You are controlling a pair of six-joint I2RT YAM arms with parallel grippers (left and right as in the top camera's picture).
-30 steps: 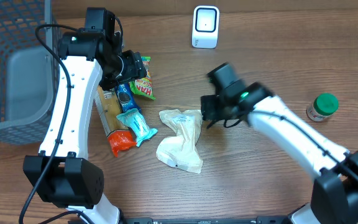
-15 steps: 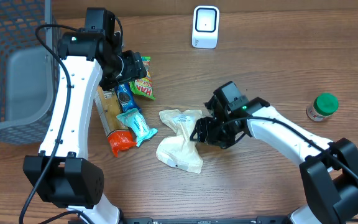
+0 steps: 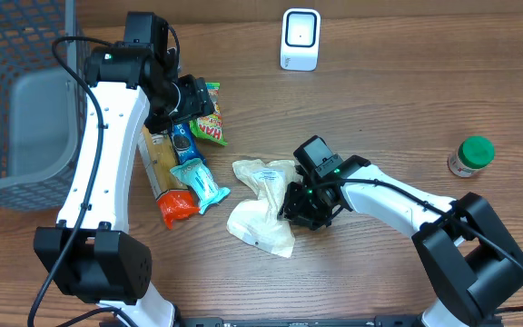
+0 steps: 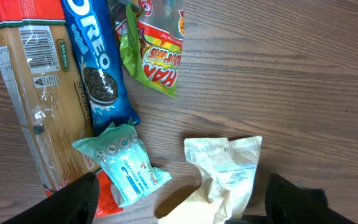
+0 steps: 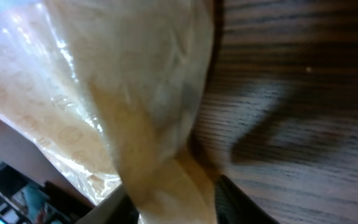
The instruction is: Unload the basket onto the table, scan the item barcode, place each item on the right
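Note:
A cream plastic packet (image 3: pixel 263 204) lies crumpled on the wooden table, centre front, also seen as the packet (image 4: pixel 224 167) in the left wrist view. My right gripper (image 3: pixel 303 203) is low at its right edge and closing on it; the packet's film (image 5: pixel 148 112) is between the two dark fingers of the gripper (image 5: pixel 173 205). The white scanner (image 3: pixel 300 39) stands at the back centre. My left gripper (image 3: pixel 189 95) hangs open above the snack pile at the left, its fingers (image 4: pixel 73 198) wide apart with nothing between them.
A grey wire basket (image 3: pixel 16 91) fills the far left. Beside it lie an Oreo pack (image 3: pixel 182 136), a Haribo bag (image 3: pixel 209 120), a spaghetti pack (image 3: pixel 160 159) and a teal tissue pack (image 3: pixel 198 182). A green-lidded jar (image 3: pixel 471 156) stands far right.
My right arm swung down and left to the cream packet, and its jaws are closing on the packet's right edge. The left arm has not moved.

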